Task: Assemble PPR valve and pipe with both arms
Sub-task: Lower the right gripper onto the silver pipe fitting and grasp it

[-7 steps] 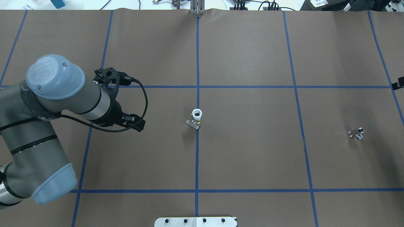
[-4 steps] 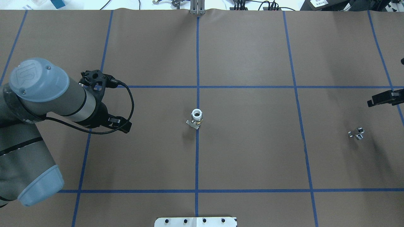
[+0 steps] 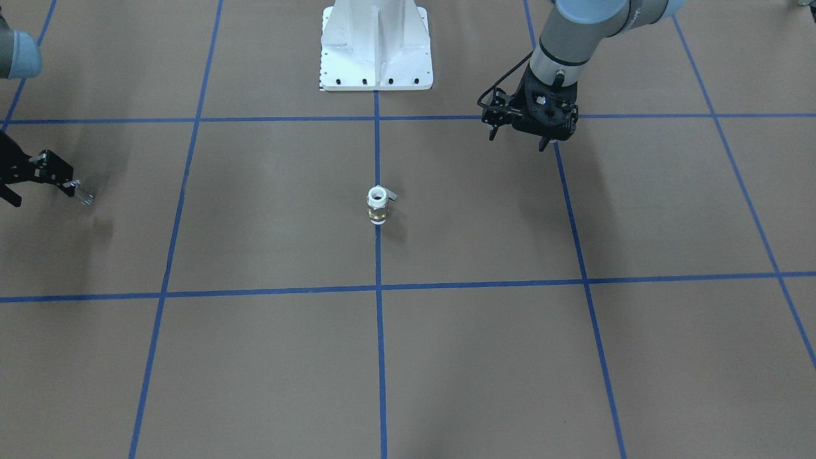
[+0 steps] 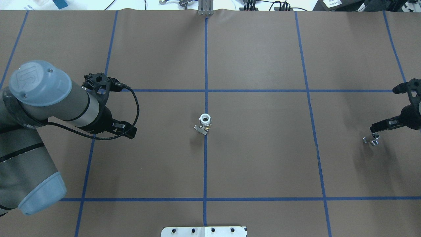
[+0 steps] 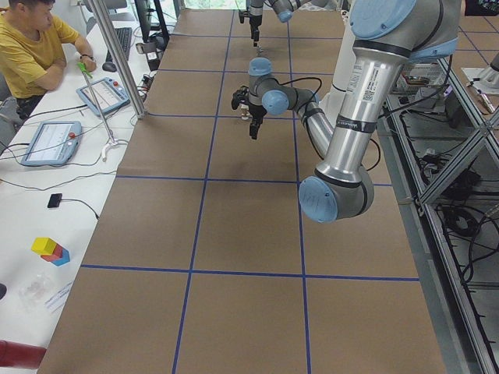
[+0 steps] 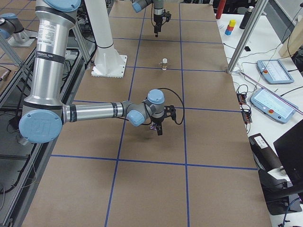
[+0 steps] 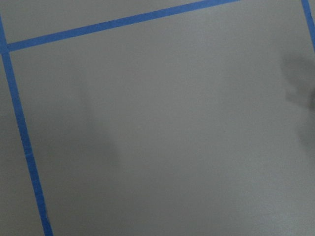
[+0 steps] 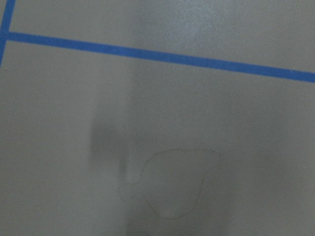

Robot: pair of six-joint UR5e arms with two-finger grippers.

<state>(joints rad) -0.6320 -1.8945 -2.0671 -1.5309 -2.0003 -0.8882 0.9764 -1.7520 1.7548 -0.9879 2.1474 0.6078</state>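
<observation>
The PPR valve (image 4: 205,123) stands upright on the centre tape line, white end up, grey lever at its foot; it also shows in the front view (image 3: 377,205) and the right side view (image 6: 164,63). The pipe (image 4: 371,141) lies at the table's right, a small silver stub (image 3: 83,195). My right gripper (image 3: 38,190) is low, jaws apart and empty, with its inner fingertip (image 4: 375,129) right beside the pipe. My left gripper (image 3: 517,137) is open and empty, well to the left of the valve. Both wrist views show only brown paper and blue tape.
The table is covered in brown paper with a blue tape grid. The white pedestal base (image 3: 376,51) stands at the robot's side of the table. An operator (image 5: 31,54) sits at a side bench with tablets (image 5: 51,142) and coloured blocks (image 5: 51,249).
My right arm came in from the right edge and dropped to the pipe. My left arm drew back to the left, then held still. Valve and pipe have not moved.
</observation>
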